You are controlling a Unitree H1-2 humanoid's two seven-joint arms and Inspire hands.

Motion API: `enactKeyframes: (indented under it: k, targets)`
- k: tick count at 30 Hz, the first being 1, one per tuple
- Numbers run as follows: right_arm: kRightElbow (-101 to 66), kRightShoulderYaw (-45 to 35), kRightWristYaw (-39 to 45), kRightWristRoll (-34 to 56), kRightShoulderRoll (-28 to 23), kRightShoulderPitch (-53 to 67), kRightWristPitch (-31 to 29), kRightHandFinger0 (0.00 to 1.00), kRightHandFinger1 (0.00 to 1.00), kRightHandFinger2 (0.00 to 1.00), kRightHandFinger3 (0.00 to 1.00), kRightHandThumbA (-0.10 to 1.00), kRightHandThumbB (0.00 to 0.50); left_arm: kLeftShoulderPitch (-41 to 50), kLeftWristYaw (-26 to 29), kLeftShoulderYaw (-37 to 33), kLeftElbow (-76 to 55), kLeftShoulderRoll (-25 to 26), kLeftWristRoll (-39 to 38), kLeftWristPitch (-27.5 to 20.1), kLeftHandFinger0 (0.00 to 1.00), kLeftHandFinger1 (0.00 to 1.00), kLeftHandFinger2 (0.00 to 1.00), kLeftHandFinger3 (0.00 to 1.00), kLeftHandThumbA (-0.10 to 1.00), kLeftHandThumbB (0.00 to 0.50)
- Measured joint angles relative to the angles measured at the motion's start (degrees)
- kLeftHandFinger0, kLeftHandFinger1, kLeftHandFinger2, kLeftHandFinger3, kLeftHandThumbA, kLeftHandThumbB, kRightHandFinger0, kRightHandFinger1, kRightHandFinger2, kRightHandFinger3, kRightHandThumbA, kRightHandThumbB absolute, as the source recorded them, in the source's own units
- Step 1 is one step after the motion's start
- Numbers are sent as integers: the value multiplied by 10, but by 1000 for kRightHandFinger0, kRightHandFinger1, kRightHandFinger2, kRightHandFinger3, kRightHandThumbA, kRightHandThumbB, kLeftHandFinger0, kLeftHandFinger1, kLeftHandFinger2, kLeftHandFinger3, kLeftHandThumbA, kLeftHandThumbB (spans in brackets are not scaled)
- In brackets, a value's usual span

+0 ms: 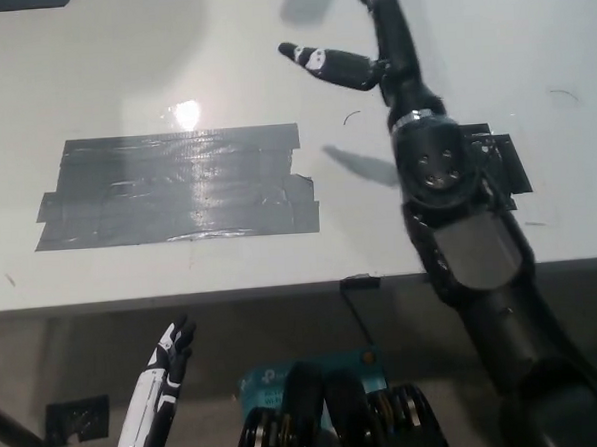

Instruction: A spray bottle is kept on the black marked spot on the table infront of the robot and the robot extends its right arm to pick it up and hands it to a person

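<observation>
No spray bottle shows anywhere in the head view. My black right arm [470, 245] reaches forward over the white table [90, 74]. Its hand [382, 54] is near the top edge, open, thumb pointing left, with nothing in it; the fingertips run out of the picture. A small black tape mark [508, 162] lies on the table partly under that arm. My white left hand [168, 375] rests low at the lower left, below the table's front edge, open with its fingers straight and holding nothing.
A large patch of dark grey tape [177, 190] covers the table's left middle. The table's front edge [182, 295] runs across the picture. A short black strip [360, 280] sits on that edge.
</observation>
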Motion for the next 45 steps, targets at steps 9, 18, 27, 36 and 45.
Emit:
enactKeyframes:
  k: [9,18,27,36,45]
  targets:
    - [-156,0,13,0,-30,98,27,1000,1000,1000,1000,983,499,0,0,0,5,0,0,1,1000,1000,1000,1000,1000,431]
    - [-352,3,33,2,-79,325,33,1000,1000,1000,1000,965,443,1,0,0,7,0,0,1,1000,1000,1000,1000,1000,430]
    - [-471,37,80,37,-130,590,-9,1000,1000,1000,1000,965,463,19,0,-3,3,0,0,-2,1000,1000,1000,1000,1000,440]
    - [-375,43,129,96,-130,634,-56,1000,1000,1000,1000,971,457,40,0,-2,5,0,-2,-11,1000,1000,1000,1000,1000,480]
    - [-308,43,161,119,-126,625,-74,1000,1000,1000,1000,976,452,45,1,1,7,0,-3,-12,1000,1000,1000,1000,1000,490]
